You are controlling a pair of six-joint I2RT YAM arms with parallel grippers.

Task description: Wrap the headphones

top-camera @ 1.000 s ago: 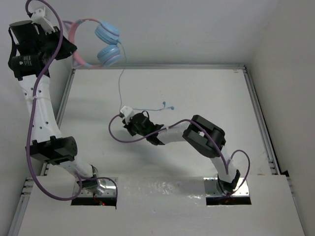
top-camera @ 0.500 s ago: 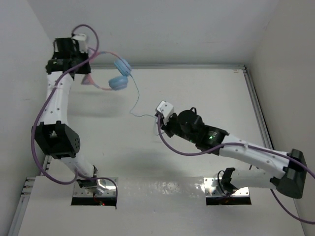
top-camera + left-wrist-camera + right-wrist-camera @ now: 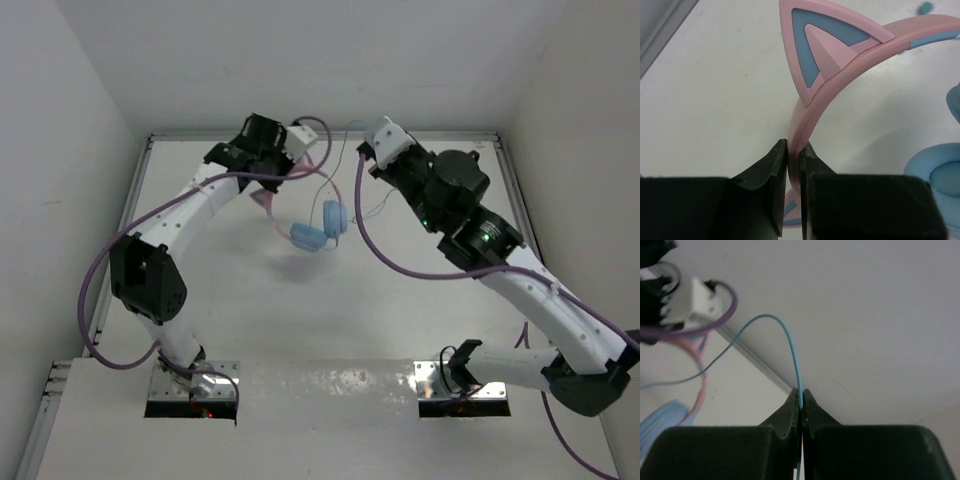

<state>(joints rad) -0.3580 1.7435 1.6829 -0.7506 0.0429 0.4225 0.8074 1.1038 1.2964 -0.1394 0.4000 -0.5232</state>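
Note:
The headphones (image 3: 318,228) hang above the back middle of the table, with both light blue ear cups low and the pink headband (image 3: 267,202) up at the left. My left gripper (image 3: 263,185) is shut on the headband (image 3: 812,107), just below a cat-ear point (image 3: 822,47); one ear cup (image 3: 940,175) shows at the right. My right gripper (image 3: 367,158) is raised beside the headphones, to their right. It is shut on the thin pale blue cable (image 3: 790,340), which arcs left towards the headband (image 3: 701,382).
A metal rail (image 3: 470,136) runs along the table's back edge, and another rail (image 3: 133,205) runs along the left. White walls close in the back and both sides. Thick purple robot cables (image 3: 370,240) loop off both arms.
My left arm has swung the headphones from the back left corner to the back middle. My right arm has lifted off the table and risen to the back with the cable.

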